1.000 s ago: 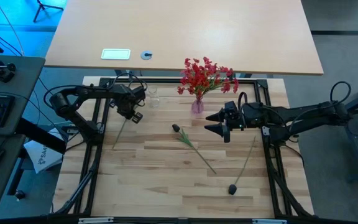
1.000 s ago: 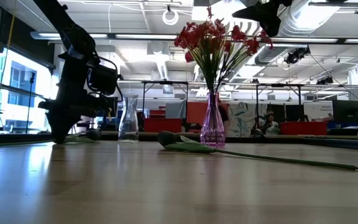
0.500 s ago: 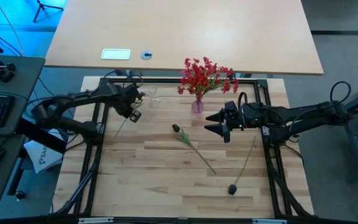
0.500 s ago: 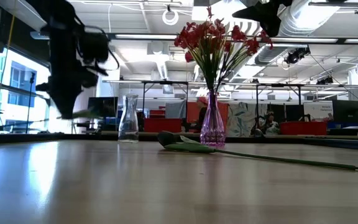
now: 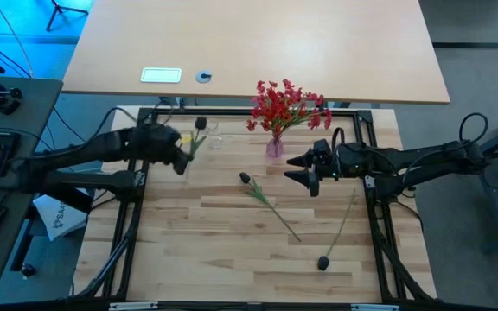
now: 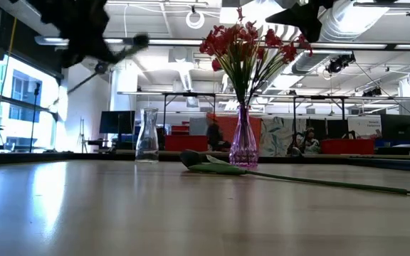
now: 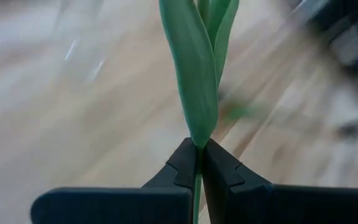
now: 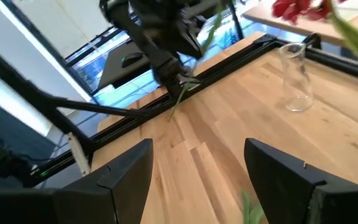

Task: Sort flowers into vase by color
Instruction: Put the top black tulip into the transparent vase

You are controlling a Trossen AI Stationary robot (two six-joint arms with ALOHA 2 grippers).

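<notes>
My left gripper [image 5: 181, 161] hovers above the table's far left, shut on a dark-bud flower [image 5: 196, 134] whose bud [image 5: 201, 123] points toward the clear glass vase [image 5: 214, 136]. In the low view this flower [image 6: 123, 51] slants high in the air. The red flowers [image 5: 285, 105] stand in a pink vase [image 5: 274, 148] at the far middle. Two more dark-bud flowers lie flat on the wood, one in the middle [image 5: 266, 201] and one near the right [image 5: 339, 231]. My right gripper [image 5: 294, 169] hangs open beside the pink vase with nothing between its fingers. My left gripper pinches the flower's thin green stem [image 7: 197, 148] between its two fingertips [image 7: 224, 173], just below where the long leaves start. The fingers lie across the stem and slant downward from the table's left. The flower is lifted clear and tilted, bud end up and the stem's lower end [image 6: 73, 87] hanging below.
A black metal frame [image 5: 135, 216] runs around the wooden tabletop. Behind the far rail stands a second, lighter table [image 5: 258, 43]. The near half of the wood is bare except for the two lying flowers.
My left gripper has shut on the stem, risen from the table and moved a little to the right, tipping from pointing steeply down to a slant. The flower has gone from lying on the wood to lifted clear, its bud swung up toward the clear vase.
</notes>
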